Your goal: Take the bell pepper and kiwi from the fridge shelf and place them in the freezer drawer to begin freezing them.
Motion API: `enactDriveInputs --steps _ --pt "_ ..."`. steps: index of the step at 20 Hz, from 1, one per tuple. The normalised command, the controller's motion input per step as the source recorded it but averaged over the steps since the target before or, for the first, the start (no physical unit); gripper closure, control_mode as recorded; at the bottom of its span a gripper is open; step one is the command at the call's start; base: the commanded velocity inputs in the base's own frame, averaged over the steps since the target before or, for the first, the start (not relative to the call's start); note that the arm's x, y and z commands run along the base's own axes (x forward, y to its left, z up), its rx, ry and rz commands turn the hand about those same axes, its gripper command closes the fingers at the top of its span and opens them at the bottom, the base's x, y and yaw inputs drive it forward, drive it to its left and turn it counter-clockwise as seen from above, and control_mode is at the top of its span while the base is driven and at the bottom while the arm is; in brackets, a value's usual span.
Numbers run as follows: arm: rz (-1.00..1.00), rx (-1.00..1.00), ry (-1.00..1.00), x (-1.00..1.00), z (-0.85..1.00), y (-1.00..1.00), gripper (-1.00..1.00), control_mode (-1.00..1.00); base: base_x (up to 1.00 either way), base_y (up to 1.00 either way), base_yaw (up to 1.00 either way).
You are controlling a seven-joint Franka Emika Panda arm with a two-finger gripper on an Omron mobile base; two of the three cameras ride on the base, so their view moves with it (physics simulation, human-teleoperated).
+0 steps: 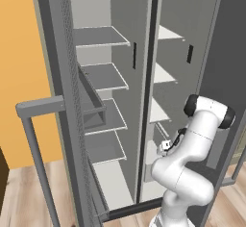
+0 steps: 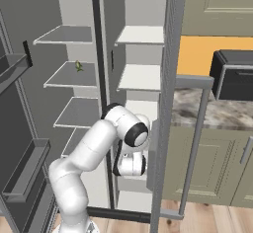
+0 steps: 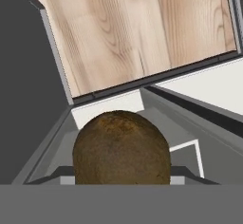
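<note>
Hand view: gripper clamps rough brown oval kiwi [image 3: 121,147] over grey freezer drawer; right base view adds small green-yellow item [image 2: 78,66] on shelf [image 2: 71,76].

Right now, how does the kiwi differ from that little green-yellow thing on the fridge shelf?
The kiwi is dull brown and rounded; the green-yellow item is thin and brighter. The kiwi hangs low over the freezer drawer; the green-yellow item lies on an upper shelf. Both are small.
</note>
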Motion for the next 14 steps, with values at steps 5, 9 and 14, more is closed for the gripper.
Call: enactDriveInputs --steps 5,9,14 --pt "0.0 0.0 0.01 0.21 0.15 0.06 1.0 -1.0 0.0 0.0 0.0" --pt "0.0 0.0 0.05 0.45 -0.01 0.11 1.0 -1.0 0.0 0.0 0.0" --pt "0.0 0.0 0.1 0.56 -0.27 0.12 1.0 -1.0 0.0 0.0 0.0"
